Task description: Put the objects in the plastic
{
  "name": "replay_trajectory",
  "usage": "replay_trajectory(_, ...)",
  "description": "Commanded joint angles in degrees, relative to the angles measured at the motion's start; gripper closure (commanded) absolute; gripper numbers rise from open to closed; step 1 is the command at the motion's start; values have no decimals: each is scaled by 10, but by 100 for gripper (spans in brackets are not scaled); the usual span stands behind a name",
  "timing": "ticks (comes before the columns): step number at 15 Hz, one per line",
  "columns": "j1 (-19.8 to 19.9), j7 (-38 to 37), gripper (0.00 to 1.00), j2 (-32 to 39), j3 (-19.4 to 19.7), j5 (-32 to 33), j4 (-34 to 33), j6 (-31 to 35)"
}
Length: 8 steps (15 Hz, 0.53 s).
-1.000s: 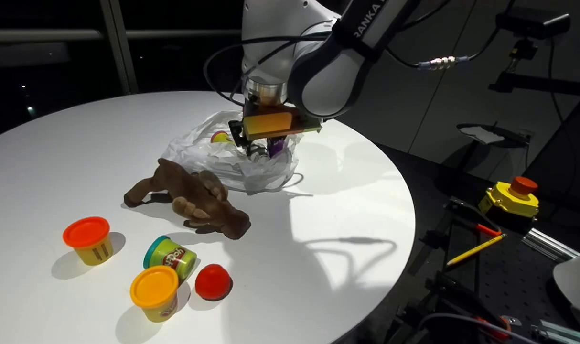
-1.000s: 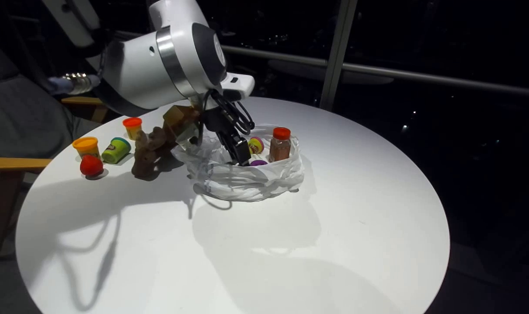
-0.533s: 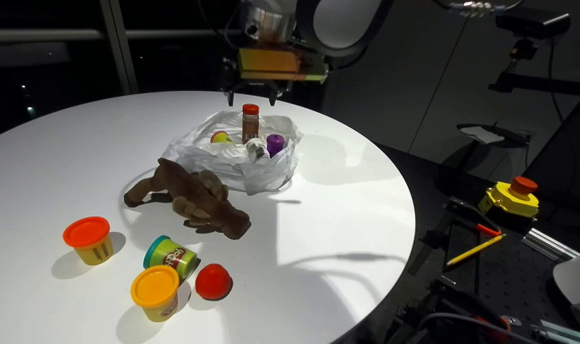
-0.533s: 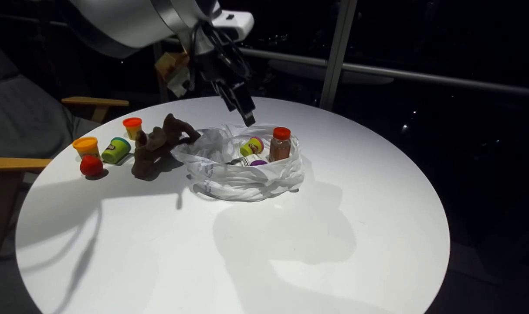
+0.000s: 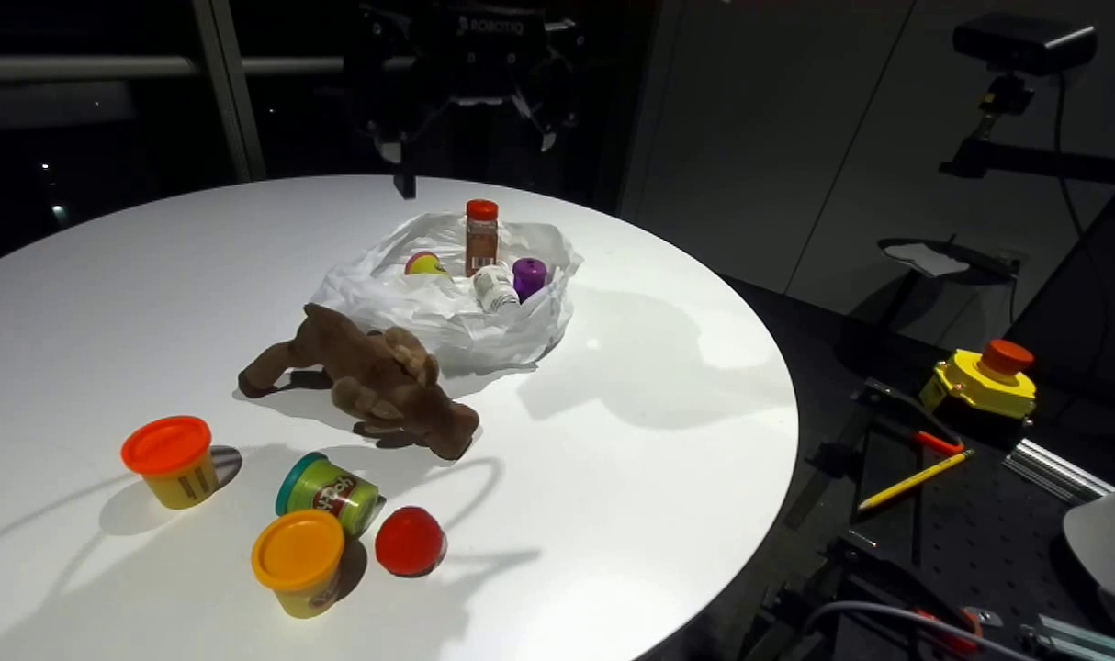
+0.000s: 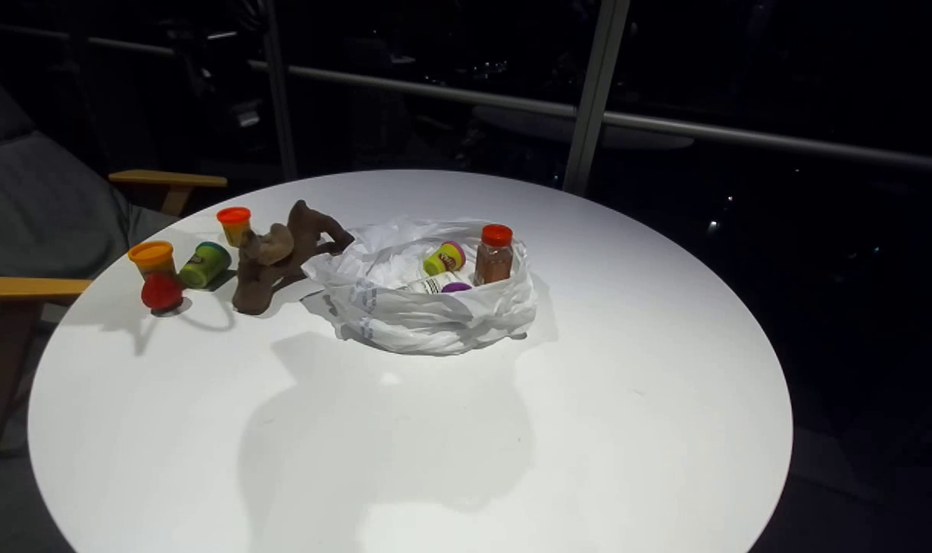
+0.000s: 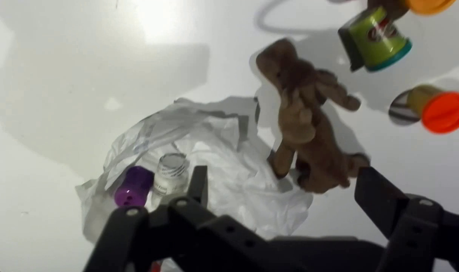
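Observation:
My gripper [image 7: 284, 185] is open and holds nothing, high over the table in an exterior view. Below it in the wrist view lie the plastic bag [image 7: 229, 166] and the brown plush animal [image 7: 312, 139]. Inside the bag stands the red-lidded jar [image 6: 494, 259], with a yellow tub [image 6: 444, 258], a purple tub [image 5: 529, 278] and a whitish container [image 5: 496, 289] around it. Outside are a red-lidded tub [image 5: 172, 464], a tilted green can [image 5: 332, 496], an orange-lidded tub [image 5: 298, 565] and a red ball [image 5: 411, 542]. The plush rests beside the bag's rim.
The round white table [image 6: 589, 430] carries everything, its curved edge showing in both exterior views. A chair [image 6: 51, 200] with wooden arms stands close to the edge by the tubs. Off the table are a yellow box with a red button [image 5: 985, 381] and a camera on a stand [image 5: 1024, 44].
From down in the bag, my gripper has risen clear with its jaws spread, leaving the whitish container inside. It has since come nearer in an exterior view and moved up against the dark window elsewhere.

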<state>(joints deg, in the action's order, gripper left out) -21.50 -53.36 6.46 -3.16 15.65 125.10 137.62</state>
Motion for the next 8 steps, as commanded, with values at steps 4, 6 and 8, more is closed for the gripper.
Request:
replay_trajectory(4,2,126,0,23,-110,-58,81,37)
replay_trajectory(6,0,90,0,22,-106,-40,76,23)
replay_trajectory(8,-2,101,0,30,-110,-42,80,27)
